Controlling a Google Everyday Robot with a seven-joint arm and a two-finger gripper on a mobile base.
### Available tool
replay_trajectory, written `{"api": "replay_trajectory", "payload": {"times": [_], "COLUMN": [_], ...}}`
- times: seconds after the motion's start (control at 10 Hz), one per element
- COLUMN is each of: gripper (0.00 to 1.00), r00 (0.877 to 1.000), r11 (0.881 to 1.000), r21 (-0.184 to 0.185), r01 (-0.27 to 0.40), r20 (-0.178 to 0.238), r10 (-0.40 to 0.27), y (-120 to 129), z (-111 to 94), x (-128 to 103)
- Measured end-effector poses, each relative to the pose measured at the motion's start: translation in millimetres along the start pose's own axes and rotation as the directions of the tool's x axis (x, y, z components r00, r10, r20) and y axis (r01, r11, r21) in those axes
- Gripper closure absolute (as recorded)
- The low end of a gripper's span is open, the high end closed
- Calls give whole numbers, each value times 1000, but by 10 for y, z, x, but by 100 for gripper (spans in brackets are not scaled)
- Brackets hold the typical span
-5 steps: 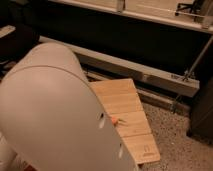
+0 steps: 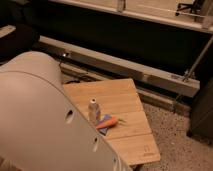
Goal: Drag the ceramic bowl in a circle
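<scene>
Arm [image 2: 35, 115] left, pincer hidden — right perhaps free

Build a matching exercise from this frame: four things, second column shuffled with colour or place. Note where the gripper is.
1 bottle
2 carrot
3 cloth
4 arm shell

a orange
b blue, flat by the carrot
c white, upright on the wooden table
d pale, fills the lower left foreground

Pairs: 1-c, 2-a, 3-b, 4-d.
The gripper and the ceramic bowl are not in view.

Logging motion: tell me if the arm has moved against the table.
Yes. The arm has drawn back toward the view's left across the table, uncovering a bottle. The gripper is out of view.
</scene>
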Motion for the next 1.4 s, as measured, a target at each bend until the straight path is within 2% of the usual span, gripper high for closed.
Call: {"api": "replay_trajectory", "payload": {"times": [0.3, 0.7, 0.9, 1.0, 1.2, 1.4], "gripper": [100, 100, 100, 100, 100, 100], "r00": [999, 992, 980, 970, 950, 934], "r11": [1000, 992, 980, 970, 952, 939], "r21": [8, 0, -20, -25, -21, -14], "r01": [-28, -124, -199, -243, -306, -344], "r20": [-26, -18, 5, 19, 55, 94], "r10": [28, 124, 199, 244, 307, 344], "y": [25, 279, 553, 709, 909, 1010], "z": [68, 284, 422, 488, 590, 687], "x": [366, 765, 874, 895, 851, 762]}}
